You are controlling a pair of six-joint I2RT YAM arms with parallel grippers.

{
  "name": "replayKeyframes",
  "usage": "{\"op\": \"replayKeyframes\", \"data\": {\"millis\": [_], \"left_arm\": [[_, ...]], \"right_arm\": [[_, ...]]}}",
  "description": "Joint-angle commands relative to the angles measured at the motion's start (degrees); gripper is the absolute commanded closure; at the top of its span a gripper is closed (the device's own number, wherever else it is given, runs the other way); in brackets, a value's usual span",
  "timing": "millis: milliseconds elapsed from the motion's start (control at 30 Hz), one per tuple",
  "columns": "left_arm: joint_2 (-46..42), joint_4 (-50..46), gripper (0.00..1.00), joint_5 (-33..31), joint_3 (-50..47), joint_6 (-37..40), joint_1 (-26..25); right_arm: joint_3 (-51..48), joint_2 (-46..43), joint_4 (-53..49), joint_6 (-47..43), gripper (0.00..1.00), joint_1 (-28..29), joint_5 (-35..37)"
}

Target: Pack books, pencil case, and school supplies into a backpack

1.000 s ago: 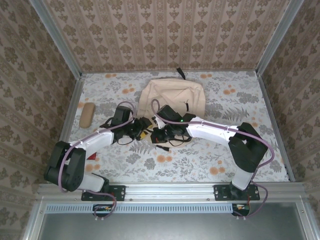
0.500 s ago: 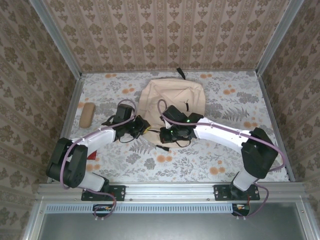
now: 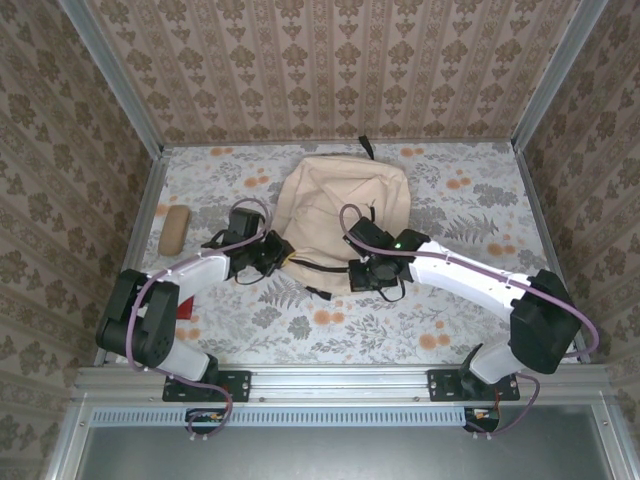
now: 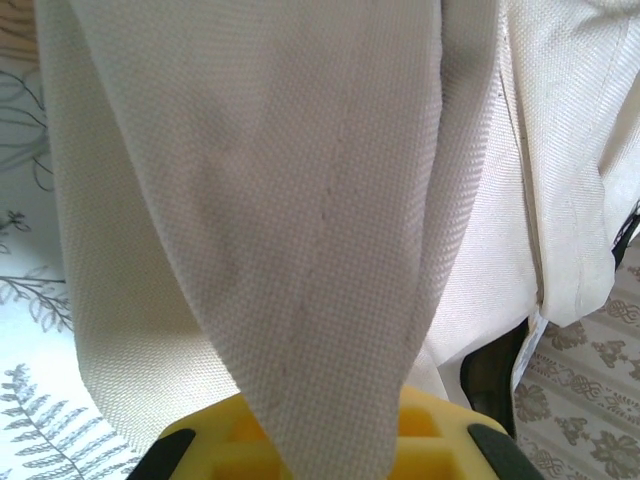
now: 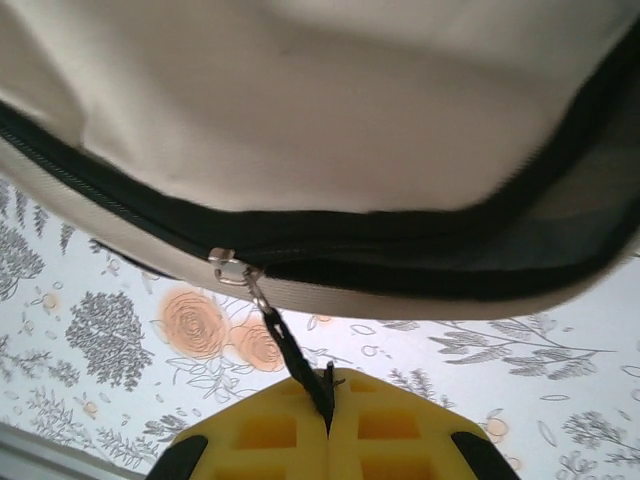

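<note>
right gripper [image 5: 328, 420] moved right, pinching zip pull [image 5: 290, 355] | left gripper [image 3: 280, 253] clamps backpack [image 3: 340, 195] fabric

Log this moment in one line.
left gripper: jaws shut on backpack fabric | right gripper: jaws shut on zip pull | pencil case: lying apart, left of backpack

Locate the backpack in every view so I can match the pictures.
Top external: backpack at centre, toward the far wall.
Left wrist: its beige fabric hangs through the middle, top to bottom.
Right wrist: its beige body and black zip span the upper half, zip pull dangling below.
Shared landmark: the floral table cover.
</note>
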Motion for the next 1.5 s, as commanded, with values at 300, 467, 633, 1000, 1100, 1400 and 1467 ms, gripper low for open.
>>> {"op": "replayKeyframes", "data": {"millis": [300,467,633,1000,1100,1400,1467], "left_arm": [[-4.3,-10.3,0.63,-4.0,3.4,9.3,6.2],[-7.8,-13.4,0.38,-2.2,0.0,10.9,7.1],[-12.1,-11.0,0.30,2.1,-2.7,8.2,6.9],[-10.4,-3.3,0.36,4.3,-3.0,-0.2,2.0],[-9.1,-2.1,0.49,3.2,-3.2,-1.5,1.4],[-7.3,-7.7,0.86,-3.7,-2.1,1.9,1.4],[-7.0,-8.3,0.89,-5.0,-2.3,2.5,1.4]], "right_arm": [[5.2,4.1,4.3,-6.5,1.00,3.1,-12.2],[12.3,10.1,8.5,-6.6,1.00,4.7,-16.9],[17.7,14.8,10.8,-6.6,1.00,5.5,-21.2],[19.1,16.8,12.8,-6.8,1.00,5.6,-24.5],[18.5,15.9,12.0,-6.8,1.00,5.7,-24.2],[14.6,9.6,-0.7,-8.1,1.00,5.9,-15.4],[14.0,8.5,-4.0,-8.3,1.00,5.8,-12.2]]}}
